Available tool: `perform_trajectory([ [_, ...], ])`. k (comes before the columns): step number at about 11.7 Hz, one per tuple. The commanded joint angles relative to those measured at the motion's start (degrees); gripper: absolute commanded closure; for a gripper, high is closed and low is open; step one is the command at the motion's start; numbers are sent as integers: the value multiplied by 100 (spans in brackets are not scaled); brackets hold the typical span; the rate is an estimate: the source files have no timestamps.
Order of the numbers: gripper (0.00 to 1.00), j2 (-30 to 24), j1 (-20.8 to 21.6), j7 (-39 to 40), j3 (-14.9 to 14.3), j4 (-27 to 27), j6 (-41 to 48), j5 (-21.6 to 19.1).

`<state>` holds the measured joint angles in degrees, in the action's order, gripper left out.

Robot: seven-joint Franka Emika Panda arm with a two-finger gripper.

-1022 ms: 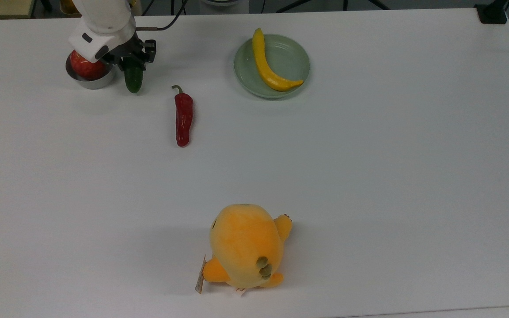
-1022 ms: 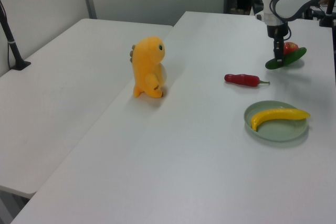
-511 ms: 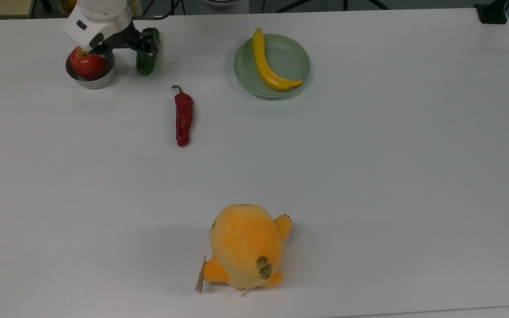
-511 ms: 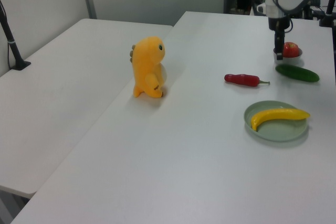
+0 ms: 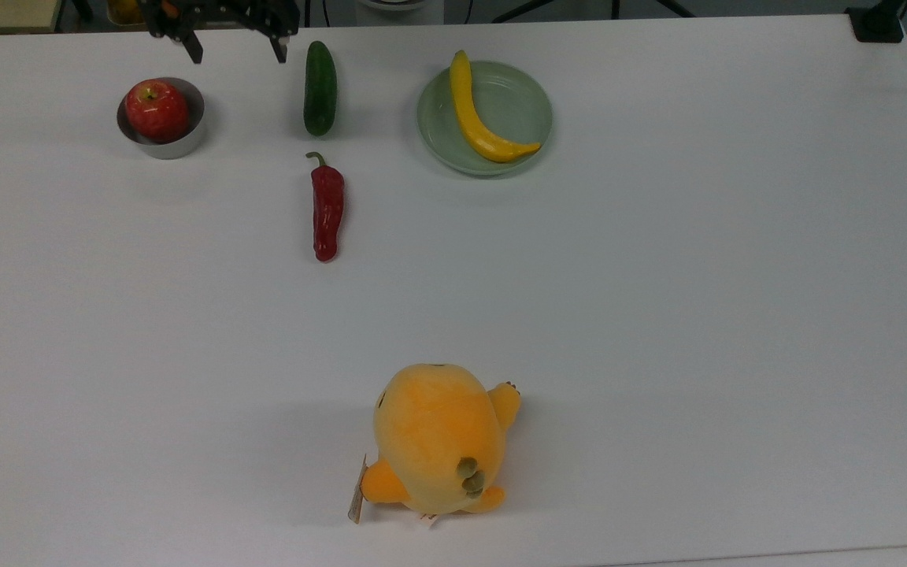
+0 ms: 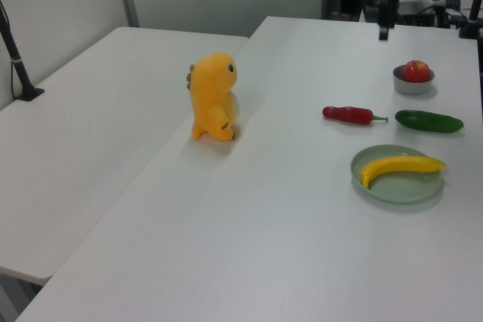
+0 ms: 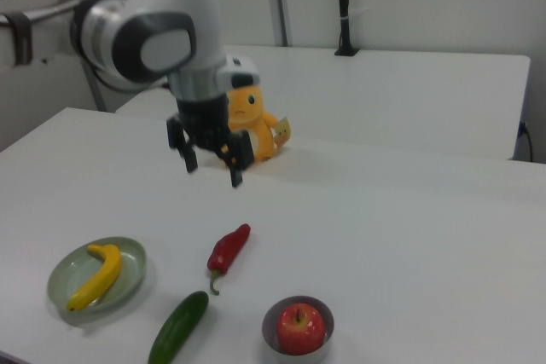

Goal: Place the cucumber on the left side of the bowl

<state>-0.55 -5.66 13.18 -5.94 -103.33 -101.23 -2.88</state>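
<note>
Cucumber (image 5: 320, 88) lies free on the bench near its far edge, between bowl (image 5: 161, 140) and plate (image 5: 501, 153). Hand (image 5: 233, 53) hovers open, empty. Being round, it might roll if nudged.

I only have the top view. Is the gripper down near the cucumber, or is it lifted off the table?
Observer: Lifted. In the right view the gripper hangs open and empty, well above the table.
Operator: Is the cucumber lying flat?
Observer: Yes. The left view shows the cucumber flat on the table, apart from the bowl.
</note>
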Motion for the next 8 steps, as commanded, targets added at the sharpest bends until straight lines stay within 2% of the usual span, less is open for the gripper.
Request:
perform_trajectory([
  [1, 0, 20, 100, -919, 250, 804, 550, -256],
  [3, 0, 28, 153, -1622, 479, 998, 596, -256],
  [4, 0, 20, 153, -1652, 506, 1069, 561, -283],
  [6, 0, 37, 162, -1565, 515, 1078, 438, -362],
  [8, 0, 46, 162, -865, 524, 1069, 200, -362],
])
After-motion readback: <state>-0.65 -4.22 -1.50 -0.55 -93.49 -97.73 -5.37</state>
